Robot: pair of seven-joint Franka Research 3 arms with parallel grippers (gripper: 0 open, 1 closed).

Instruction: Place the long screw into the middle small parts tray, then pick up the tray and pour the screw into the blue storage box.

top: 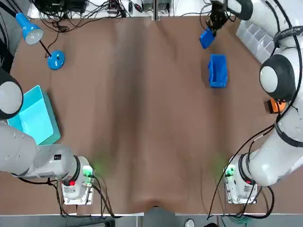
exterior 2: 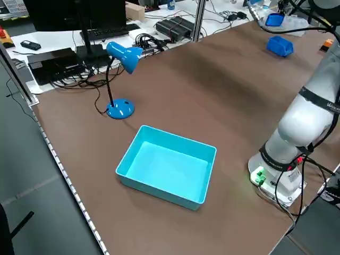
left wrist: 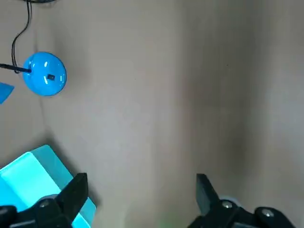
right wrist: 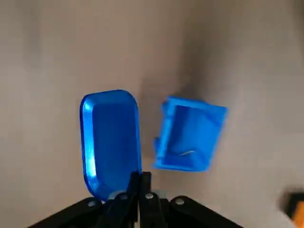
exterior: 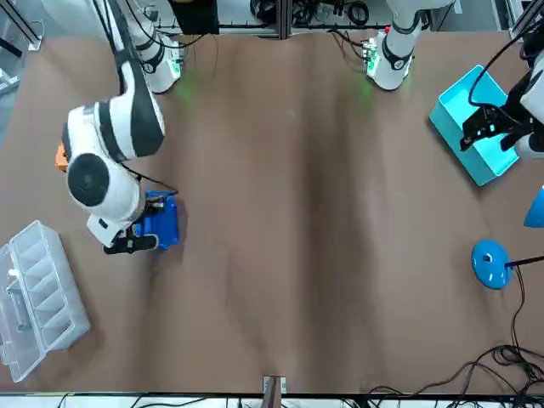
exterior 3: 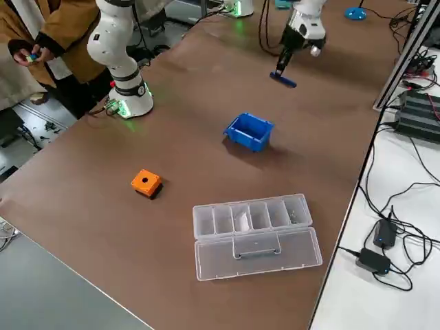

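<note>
Right gripper [right wrist: 140, 179]: positioned at the upper right of the top view, near the table's far edge. My jaws are pressed together on the rim of the small parts tray [right wrist: 111, 140], pinching it at one short end. The tray hangs from my fingers, and in the right wrist view its hollow side faces the camera.

Blue storage box [top: 218, 71]: standing on the table [top: 142, 118] in the upper right of the top view, just below the tray in that frame and apart from it. Its opening faces upward.

Long screw [right wrist: 184, 153]: lying inside the blue storage box, on its floor, near one end wall. It shows as a thin, pale sliver in the right wrist view.

Left gripper [left wrist: 140, 192]: parked at the right edge of the front view, above the teal bin [exterior: 472, 127]. My jaws here are spread, with only bare table between them.

Other items: a blue desk lamp [top: 56, 60] at the upper left of the top view; a clear compartment case [exterior 3: 254, 223] at the lower centre of the right side view, lid folded open; an orange block [exterior 3: 146, 182] to its left.
</note>
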